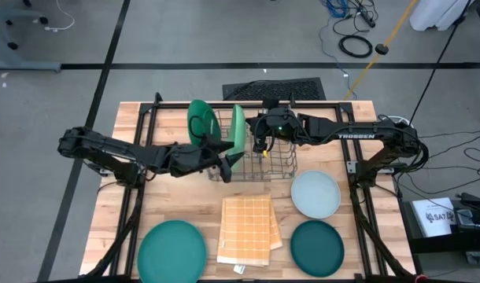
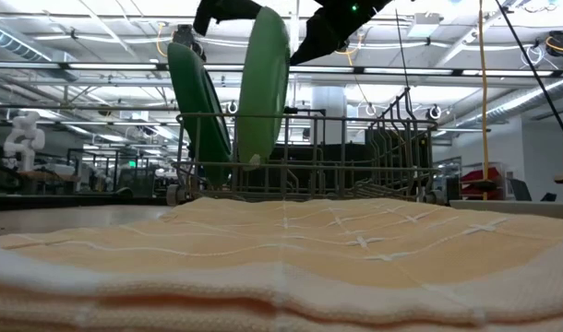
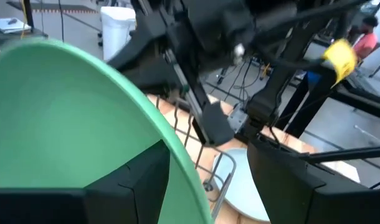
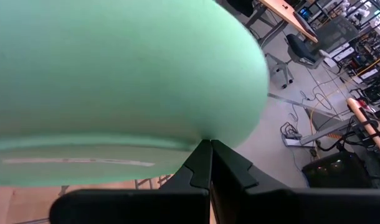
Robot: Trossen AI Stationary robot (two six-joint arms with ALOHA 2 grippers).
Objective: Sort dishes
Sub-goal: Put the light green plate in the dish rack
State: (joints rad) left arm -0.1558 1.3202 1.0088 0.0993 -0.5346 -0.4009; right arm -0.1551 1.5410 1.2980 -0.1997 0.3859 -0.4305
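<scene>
Two plates stand on edge in the grey wire rack (image 1: pixel 264 165), their lower rims between its wires. One is mid green (image 1: pixel 201 119), the other light green (image 1: pixel 238 132). My left gripper (image 1: pixel 226 163) is open at the light green plate's near rim; in the left wrist view one finger (image 3: pixel 131 180) stands before the plate's face and the other (image 3: pixel 283 180) beyond its rim. My right gripper (image 1: pixel 261 147) is shut at that plate's right side. A teal plate (image 1: pixel 171 251), a pale blue-grey plate (image 1: pixel 315 194) and a dark teal plate (image 1: pixel 317 248) lie flat on the table. My left gripper stands astride the light green plate's rim (image 3: pixel 177 155); whether either finger touches it, I cannot tell. My right gripper has its shut fingertips (image 4: pixel 209 149) against the light green plate's curved rim (image 4: pixel 205 134), coming from the table's right, slanting slightly down. The plate stands upright in the rack.
An orange-yellow checked cloth (image 1: pixel 248 228) lies folded at the table's near middle, between the teal and dark teal plates. The rack's right half (image 2: pixel 374 157) holds no plates. A dark mat (image 1: pixel 273 88) lies beyond the table's far edge.
</scene>
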